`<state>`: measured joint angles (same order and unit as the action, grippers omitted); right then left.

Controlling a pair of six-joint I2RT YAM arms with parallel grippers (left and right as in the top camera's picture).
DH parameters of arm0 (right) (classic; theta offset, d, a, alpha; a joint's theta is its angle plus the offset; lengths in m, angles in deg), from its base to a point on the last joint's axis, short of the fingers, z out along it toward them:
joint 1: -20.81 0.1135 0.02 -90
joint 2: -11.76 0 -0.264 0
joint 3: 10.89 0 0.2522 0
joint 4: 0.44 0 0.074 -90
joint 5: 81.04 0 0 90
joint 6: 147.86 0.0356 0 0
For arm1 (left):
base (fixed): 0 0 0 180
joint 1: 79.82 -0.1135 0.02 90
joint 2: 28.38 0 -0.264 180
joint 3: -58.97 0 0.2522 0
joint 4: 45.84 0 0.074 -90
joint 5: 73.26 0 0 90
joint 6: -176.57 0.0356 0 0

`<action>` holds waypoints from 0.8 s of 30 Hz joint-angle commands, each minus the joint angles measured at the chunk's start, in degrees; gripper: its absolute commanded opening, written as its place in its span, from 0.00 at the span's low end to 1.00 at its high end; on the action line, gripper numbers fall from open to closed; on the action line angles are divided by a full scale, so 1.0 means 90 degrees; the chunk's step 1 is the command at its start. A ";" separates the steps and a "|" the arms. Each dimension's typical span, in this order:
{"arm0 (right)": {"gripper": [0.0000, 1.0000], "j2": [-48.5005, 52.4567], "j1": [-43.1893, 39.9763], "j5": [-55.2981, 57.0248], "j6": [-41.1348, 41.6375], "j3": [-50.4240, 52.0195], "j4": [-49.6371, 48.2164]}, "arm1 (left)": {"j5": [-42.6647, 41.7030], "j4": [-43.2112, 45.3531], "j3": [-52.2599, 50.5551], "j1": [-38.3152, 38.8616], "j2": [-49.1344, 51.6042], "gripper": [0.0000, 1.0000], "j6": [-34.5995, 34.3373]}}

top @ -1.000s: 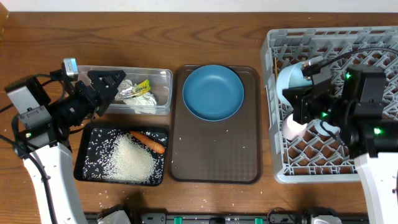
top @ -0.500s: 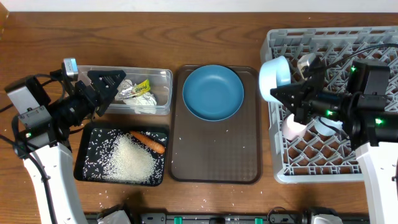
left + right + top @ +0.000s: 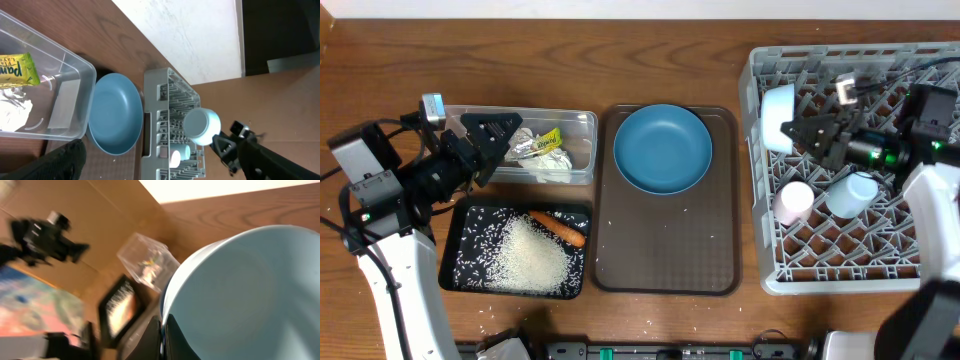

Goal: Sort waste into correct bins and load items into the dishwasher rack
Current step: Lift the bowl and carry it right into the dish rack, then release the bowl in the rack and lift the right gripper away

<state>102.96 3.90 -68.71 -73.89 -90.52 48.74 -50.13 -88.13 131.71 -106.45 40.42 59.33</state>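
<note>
Overhead: R claw [image 3: 796,128] holds light-blue bowl [image 3: 777,105] on edge, opening rightward.

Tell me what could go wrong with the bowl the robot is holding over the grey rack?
1. The right claw pinches the light-blue bowl only at its rim, tilted on edge, so it might slip and drop onto the pegs.
2. It hangs near the left edge of the dishwasher rack, so it could tumble outside.
3. Lowered carelessly, it might bump the small pink cup nearby.
</note>
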 commanded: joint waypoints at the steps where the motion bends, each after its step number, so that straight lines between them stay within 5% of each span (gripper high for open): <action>1: 0.01 0.0622 -0.0265 -0.1304 0.0102 -0.0087 -0.0231 | 0.0012 -0.0007 0.0056 -0.0034 -0.0036 0.98 -0.0053; 9: 0.01 0.1537 -0.0243 -0.1304 0.0104 -0.0087 -0.0355 | 0.0012 -0.0007 0.0056 -0.0034 -0.0036 0.99 -0.0053; 24: 0.06 0.1564 -0.0432 -0.1154 0.0372 -0.0087 -0.0318 | 0.0012 -0.0007 0.0056 -0.0034 -0.0036 0.98 -0.0053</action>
<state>116.55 1.21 -78.04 -72.05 -90.52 45.66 -50.10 -88.11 131.71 -106.45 40.42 59.33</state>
